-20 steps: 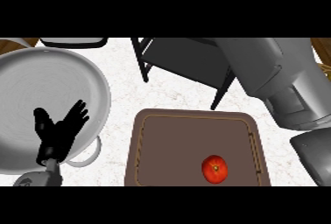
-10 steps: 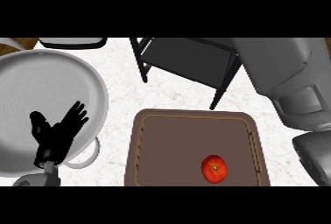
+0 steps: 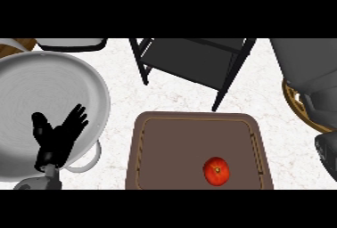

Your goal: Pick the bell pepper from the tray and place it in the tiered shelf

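Observation:
The red bell pepper [image 3: 217, 170] lies in the near right part of the brown tray [image 3: 158, 151] at the bottom centre. Behind the tray stands the black tiered shelf [image 3: 191, 58], its dark lower level facing up. My left hand [image 3: 58, 138] rests open, fingers up, over the rim of a big grey pan at the left, well away from the pepper. My right forearm [image 3: 309, 67] fills the right edge, and a dark part of the right hand [image 3: 327, 153] shows below it, to the right of the tray.
A large round grey pan [image 3: 39, 89] with a loop handle [image 3: 89, 162] takes up the left side. A brown round rim [image 3: 296, 104] shows at the right edge behind the forearm. A white marbled counter [image 3: 178, 100] lies between the pan, shelf and tray.
My right forearm has swung to the right, uncovering more of the shelf. The left hand, the tray and the pepper have stayed in place.

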Controlling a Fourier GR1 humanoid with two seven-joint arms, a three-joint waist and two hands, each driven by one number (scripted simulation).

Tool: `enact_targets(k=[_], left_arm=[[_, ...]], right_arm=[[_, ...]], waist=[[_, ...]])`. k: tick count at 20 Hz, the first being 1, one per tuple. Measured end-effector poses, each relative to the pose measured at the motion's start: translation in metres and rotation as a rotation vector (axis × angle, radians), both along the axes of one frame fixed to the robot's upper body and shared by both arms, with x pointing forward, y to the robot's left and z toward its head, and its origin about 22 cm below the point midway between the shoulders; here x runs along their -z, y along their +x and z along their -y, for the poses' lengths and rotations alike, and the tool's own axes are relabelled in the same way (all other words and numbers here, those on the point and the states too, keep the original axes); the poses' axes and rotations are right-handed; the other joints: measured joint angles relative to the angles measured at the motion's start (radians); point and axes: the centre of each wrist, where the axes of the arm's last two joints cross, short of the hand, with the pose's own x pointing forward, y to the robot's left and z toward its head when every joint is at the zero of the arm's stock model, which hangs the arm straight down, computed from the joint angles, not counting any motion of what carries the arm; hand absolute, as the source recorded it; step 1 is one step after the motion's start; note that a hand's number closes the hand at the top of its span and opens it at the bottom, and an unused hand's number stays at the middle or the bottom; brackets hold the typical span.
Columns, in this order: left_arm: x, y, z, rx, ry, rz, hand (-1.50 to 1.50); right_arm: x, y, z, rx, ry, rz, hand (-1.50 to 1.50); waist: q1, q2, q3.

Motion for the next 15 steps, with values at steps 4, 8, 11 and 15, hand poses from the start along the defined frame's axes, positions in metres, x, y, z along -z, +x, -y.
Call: enact_targets(k=[4, 8, 11, 15], left_arm=[[0.002, -0.004, -0.006, -0.015, -0.003, -0.003, 0.0], [0.005, -0.01, -0.012, -0.04, 0.0, -0.009, 0.0], [0.005, -0.012, -0.011, -0.056, 0.004, -0.02, 0.0], [0.008, -0.017, -0.016, -0.056, 0.002, -0.009, 0.0]], right_arm=[[-0.007, -0.001, 0.028, 0.107, 0.026, 0.04, -1.5], [-0.019, -0.012, 0.054, 0.163, 0.092, 0.093, -1.5], [-0.015, -0.023, 0.072, 0.174, 0.138, 0.119, -1.5], [-0.009, -0.047, 0.101, 0.161, 0.18, 0.147, -1.5]], waist=[[-0.017, -0.006, 0.0], [-0.039, -0.016, 0.001], [-0.051, -0.02, 0.002], [-0.061, -0.022, 0.003]])
